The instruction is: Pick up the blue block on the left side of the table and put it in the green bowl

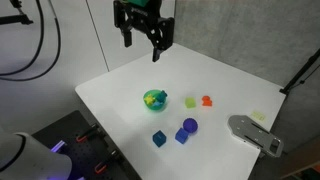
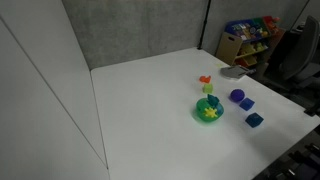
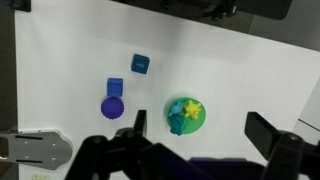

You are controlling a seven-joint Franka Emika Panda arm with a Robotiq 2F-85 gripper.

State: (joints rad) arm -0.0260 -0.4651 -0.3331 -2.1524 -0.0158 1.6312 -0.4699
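The dark blue block (image 1: 158,139) lies on the white table (image 1: 120,90) near its front edge; it also shows in the wrist view (image 3: 140,64) and in an exterior view (image 2: 254,120). The green bowl (image 1: 153,106) sits mid-table and holds a yellow star piece and a teal-blue piece. It shows in the wrist view (image 3: 198,126) and in an exterior view (image 2: 200,117). My gripper (image 1: 145,42) is open and empty, high above the table. In the wrist view (image 3: 197,120) its fingers frame the bowl far below.
A violet-blue cube (image 3: 115,87) and a violet-blue round piece (image 3: 113,107) lie beside the blue block. A yellow-green piece (image 1: 190,101) and an orange piece (image 1: 207,100) lie past the bowl. A grey flat object (image 1: 255,133) rests at the table's edge.
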